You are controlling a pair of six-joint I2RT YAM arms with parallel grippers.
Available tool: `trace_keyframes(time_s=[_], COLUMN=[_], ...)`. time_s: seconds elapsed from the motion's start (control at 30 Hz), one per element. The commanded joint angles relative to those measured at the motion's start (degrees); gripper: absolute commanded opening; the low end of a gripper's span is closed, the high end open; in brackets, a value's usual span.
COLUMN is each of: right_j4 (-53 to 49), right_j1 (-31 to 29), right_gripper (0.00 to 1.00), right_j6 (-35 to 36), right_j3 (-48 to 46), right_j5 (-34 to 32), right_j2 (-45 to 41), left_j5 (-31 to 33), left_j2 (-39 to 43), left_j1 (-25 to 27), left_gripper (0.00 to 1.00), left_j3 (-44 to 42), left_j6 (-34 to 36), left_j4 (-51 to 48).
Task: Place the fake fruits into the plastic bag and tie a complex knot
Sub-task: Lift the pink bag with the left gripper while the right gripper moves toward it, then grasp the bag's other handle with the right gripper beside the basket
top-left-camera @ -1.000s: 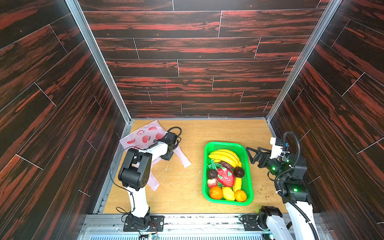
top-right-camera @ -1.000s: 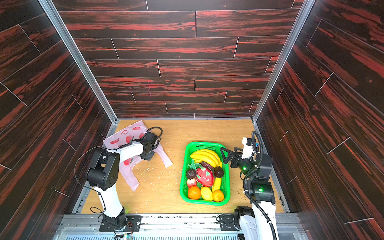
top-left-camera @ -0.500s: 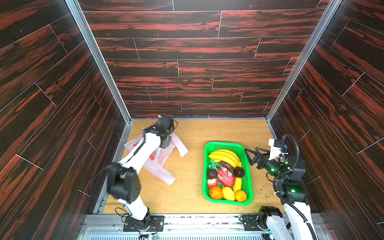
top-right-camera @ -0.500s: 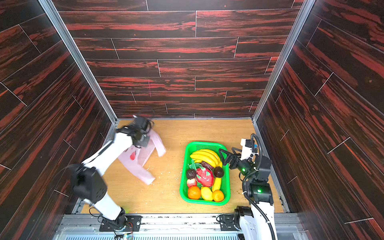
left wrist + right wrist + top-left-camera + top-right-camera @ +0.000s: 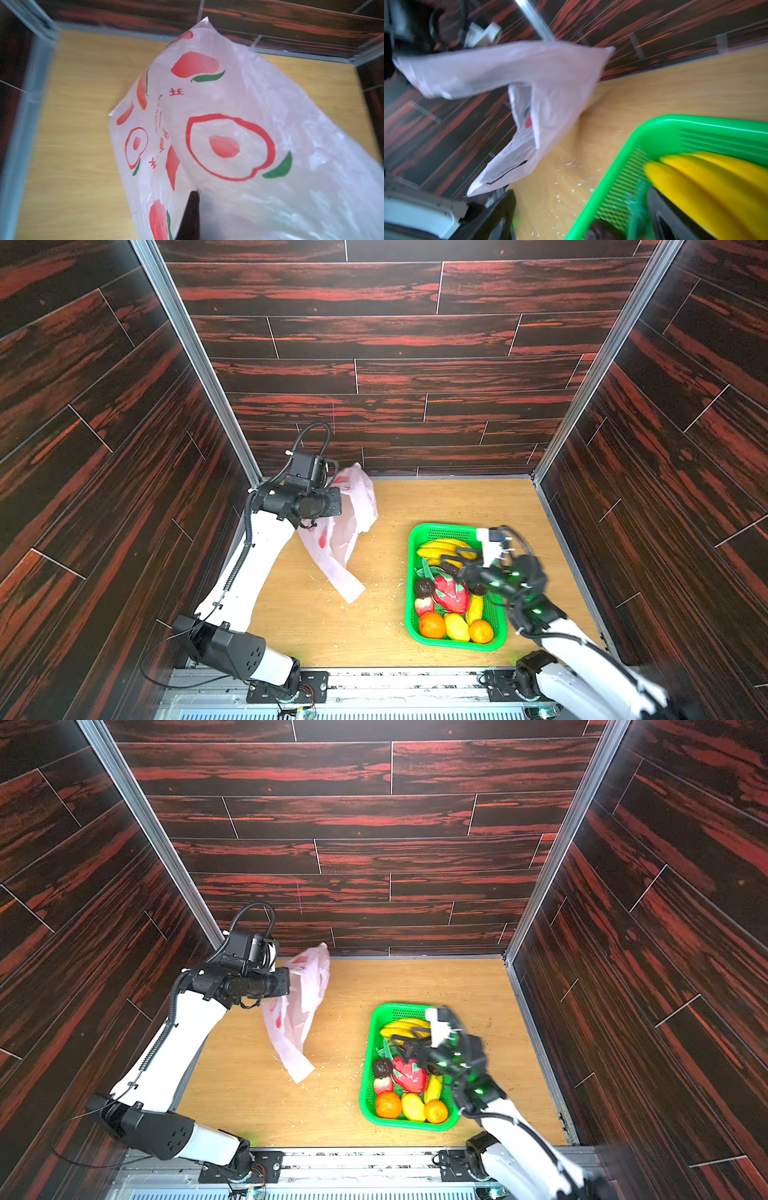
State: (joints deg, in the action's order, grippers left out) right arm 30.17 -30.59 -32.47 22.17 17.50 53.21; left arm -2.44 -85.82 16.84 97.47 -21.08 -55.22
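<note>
Pinched shut, my left pincer (image 5: pixel 334 498) holds a thin, translucent whitish-pink plastic bag (image 5: pixel 347 539) printed with red fruit. It holds the bag above the pale wooden table (image 5: pixel 324 635), left of centre in both top views. The bag hangs limp from the grip, and I cannot tell whether its lowest tip touches the wood. Right of centre sits a green perforated plastic basket (image 5: pixel 410 572). Every glossy toy fruit I can see lies inside it: the yellow banana bunch (image 5: pixel 440 548), the red-pink dragon fruit (image 5: pixel 451 598), two oranges (image 5: pixel 432 624) and a lemon (image 5: pixel 456 626). My right pincer (image 5: pixel 405 1048) hovers over the far half of the basket with its jaws spread wide and nothing between them.

From my left wrist, the bag (image 5: pixel 228 104) fills most of the view as flat, slack film. One dark finger (image 5: pixel 192 209) shows at the fold where the film is gathered. No fruit bulges in it, and I see no open mouth.

From my right wrist the picture is blurred. The bag (image 5: pixel 554 83) dangles beyond the basket rim (image 5: pixel 695 124), well apart from it. The bananas (image 5: pixel 706 176) lie just beside one of my dark fingers (image 5: pixel 660 209), which grip nothing.

I judge the job barely begun, with only the bag picked up. Its mouth has yet to be spread, all the fruit has yet to go in, and the handles have yet to be tied. No knot exists.
</note>
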Motion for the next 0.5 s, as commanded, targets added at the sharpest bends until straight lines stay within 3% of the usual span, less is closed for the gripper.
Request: trace_keyframes(time_s=[0.0,0.13,0.47], right_j4=[15.4,26.5,32.0], right_j1=[-7.5,-14.1,-22.1], right_gripper=[0.99,0.99,0.99], right_j6=[-0.1,-1.8,-3.0], right_j3=[1.6,5.0,14.8], right_j5=[-11.3,-15.3,-21.0], right_j2=[7.1,18.5,34.1], left_j5=[-7.8,-9.6,-12.3], left_j2=[-0.7,-1.1,0.6], left_j1=[0.0,0.1,0.0], left_gripper=[0.0,0.0,0.0], left_j3=[-0.8,-1.8,-6.6], left_j6=[-5.7,-7.0,-8.6], left_j4=[0.4,1.3,4.9])
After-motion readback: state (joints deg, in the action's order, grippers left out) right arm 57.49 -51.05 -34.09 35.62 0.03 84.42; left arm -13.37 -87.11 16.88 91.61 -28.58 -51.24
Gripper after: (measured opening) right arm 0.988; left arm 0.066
